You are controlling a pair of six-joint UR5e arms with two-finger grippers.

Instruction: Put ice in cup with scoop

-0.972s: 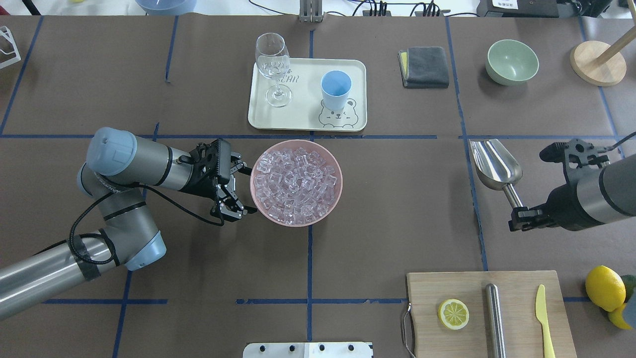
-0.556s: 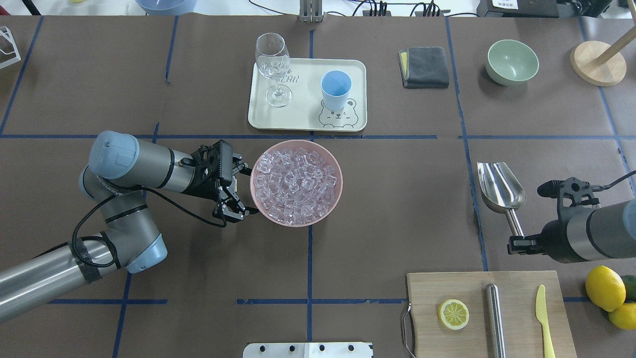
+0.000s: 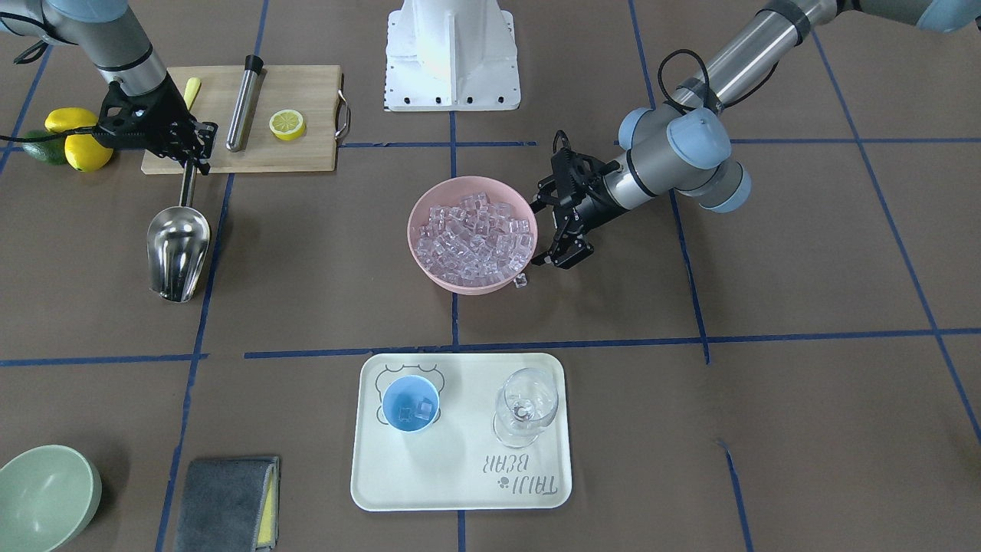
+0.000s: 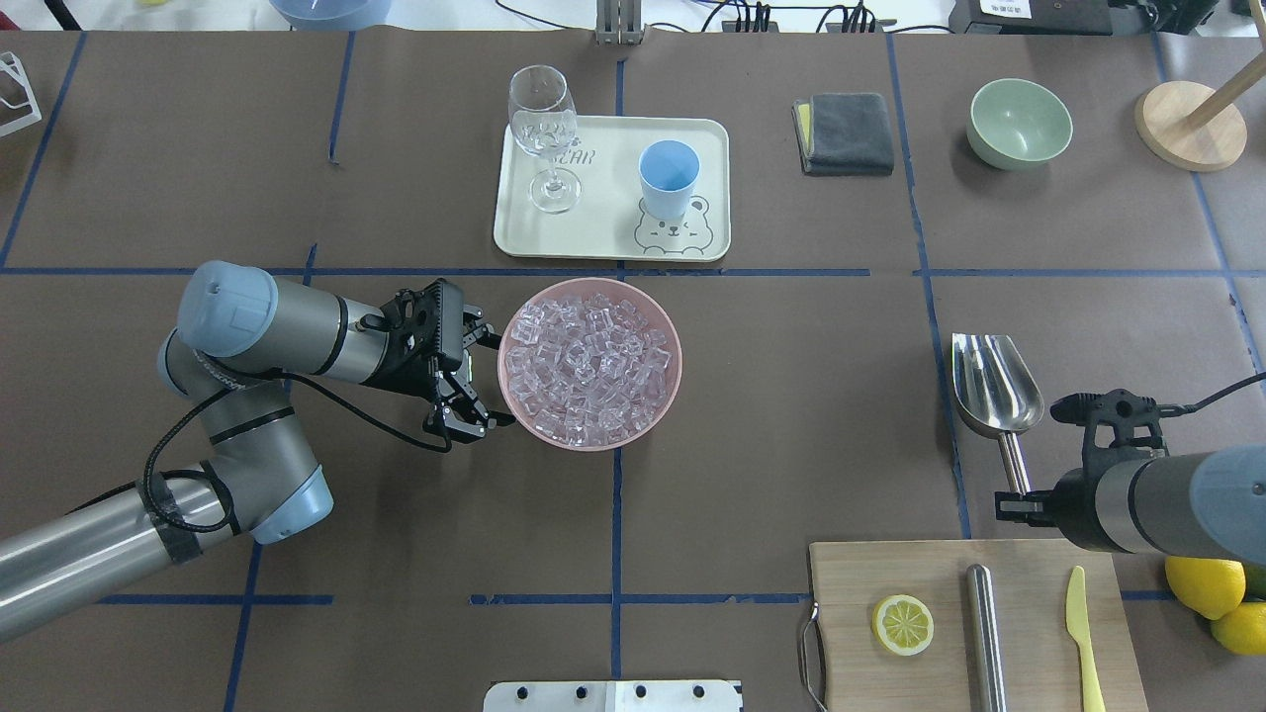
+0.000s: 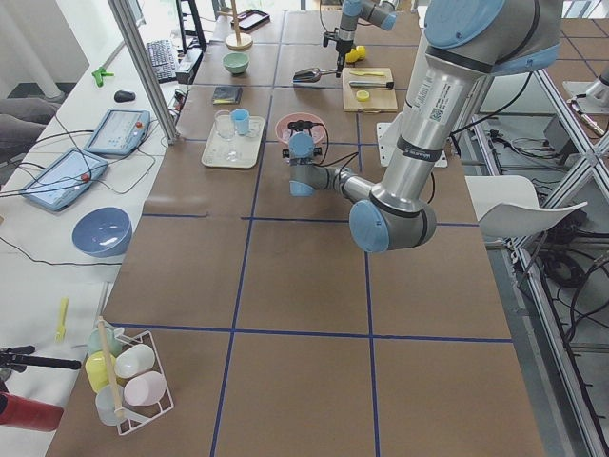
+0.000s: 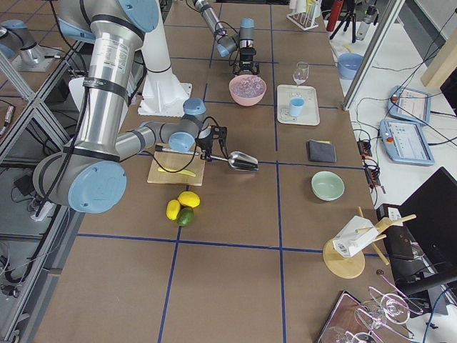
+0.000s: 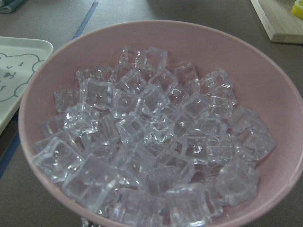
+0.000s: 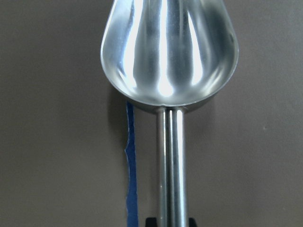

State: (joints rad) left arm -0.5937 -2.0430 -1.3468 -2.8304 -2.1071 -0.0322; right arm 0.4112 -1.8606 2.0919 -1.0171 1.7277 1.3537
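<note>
We note bare table (image 4: 791, 396) between the pink bowl (image 4: 593, 444) and the scoop (image 4: 994, 381). The left gripper (image 4: 487, 380) crowds the bowl's opposite side; the tray (image 4: 593, 232) stands beyond it.

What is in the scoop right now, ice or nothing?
Nothing, it is empty: in the right wrist view the scoop shows a bare, shiny trough with nothing lying in it. The right tool grips its handle.

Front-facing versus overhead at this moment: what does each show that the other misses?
Front-facing only: clear ice cubes inside the small light-blue plastic cup, plus a stray cube lying beside the pink bowl. Overhead only: the round wooden stand. Both: the bowl heaped with ice, and the right gripper holding the shiny steel scoop by its handle.
</note>
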